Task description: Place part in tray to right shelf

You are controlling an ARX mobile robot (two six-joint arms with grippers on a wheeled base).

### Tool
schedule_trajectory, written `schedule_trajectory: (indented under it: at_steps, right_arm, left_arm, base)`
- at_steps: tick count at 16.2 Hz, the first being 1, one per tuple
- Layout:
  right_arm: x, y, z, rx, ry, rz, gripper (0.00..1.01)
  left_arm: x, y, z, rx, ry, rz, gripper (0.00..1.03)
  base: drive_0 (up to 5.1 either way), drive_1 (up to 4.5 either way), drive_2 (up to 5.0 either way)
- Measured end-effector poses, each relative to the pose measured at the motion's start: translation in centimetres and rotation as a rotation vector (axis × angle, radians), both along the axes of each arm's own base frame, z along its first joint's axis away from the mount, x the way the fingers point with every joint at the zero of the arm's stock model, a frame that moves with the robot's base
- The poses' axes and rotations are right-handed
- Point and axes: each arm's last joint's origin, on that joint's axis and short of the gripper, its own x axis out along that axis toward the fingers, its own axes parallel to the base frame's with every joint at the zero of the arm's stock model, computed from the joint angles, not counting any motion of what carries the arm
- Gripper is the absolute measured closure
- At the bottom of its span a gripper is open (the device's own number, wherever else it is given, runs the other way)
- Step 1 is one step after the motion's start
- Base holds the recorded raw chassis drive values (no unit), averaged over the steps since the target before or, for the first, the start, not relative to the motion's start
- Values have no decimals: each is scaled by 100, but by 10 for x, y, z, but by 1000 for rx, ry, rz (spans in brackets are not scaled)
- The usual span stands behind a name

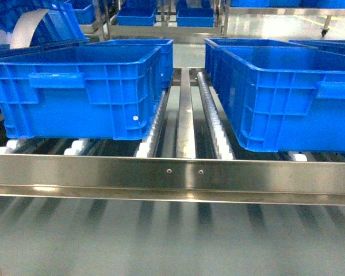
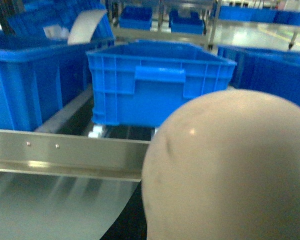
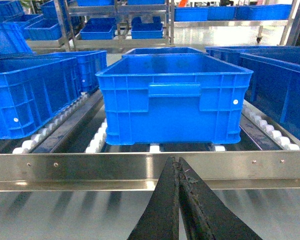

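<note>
The beige object (image 2: 230,170) fills the lower right of the left wrist view as a big rounded surface, close to the camera and in front of the right shelf's steel front rail (image 2: 65,150). It hides my left gripper's fingers, so their state does not show. My right gripper (image 3: 176,161) is shut, its two black fingers pressed together with nothing between them, just short of the shelf rail (image 3: 90,167). Neither gripper appears in the head view, which faces the rail (image 1: 172,172) straight on. The part is the beige object at my left gripper.
Large blue crates stand on the white roller tracks behind the rail, one left (image 1: 80,92) and one right (image 1: 287,98), with a bare lane of rollers (image 1: 187,115) between them. More racks with blue crates (image 3: 97,30) stand behind. The grey floor (image 1: 172,241) lies below the rail.
</note>
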Motion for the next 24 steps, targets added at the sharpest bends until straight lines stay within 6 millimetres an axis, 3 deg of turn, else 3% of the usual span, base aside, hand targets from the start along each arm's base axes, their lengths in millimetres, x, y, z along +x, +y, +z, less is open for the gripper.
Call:
schedule_trajectory:
  at_steps: [1,7,16,17,19,20,24]
  right_arm:
    - [0,0,0,0,-2,1,99]
    - [0,0,0,0,-1,0,99]
    - [0,0,0,0,-1,0,61]
    - [0,0,0,0,-1,0,47]
    - [0,0,0,0,-1,0,37]
    - [0,0,0,0,-1,0,3]
    - [0,0,0,0,-1,0,3]
  left_arm:
    - [-2,0,5,0,-58,2,90]
    - [-2,0,3,1,-41,0,90]
    - [-2,0,4,1,-41,0,90]
    - [-2,0,4,2,-41,0,90]
    - [-2,0,4,2,-41,0,90]
    - [-2,0,4,1,-41,0,90]
    - [-2,0,4,1,-41,0,90]
  base:
    - [0,0,0]
    - [0,0,0]
    - [0,0,0]
    - [0,0,0]
    - [0,0,0]
    - [0,0,0]
    - [0,0,0]
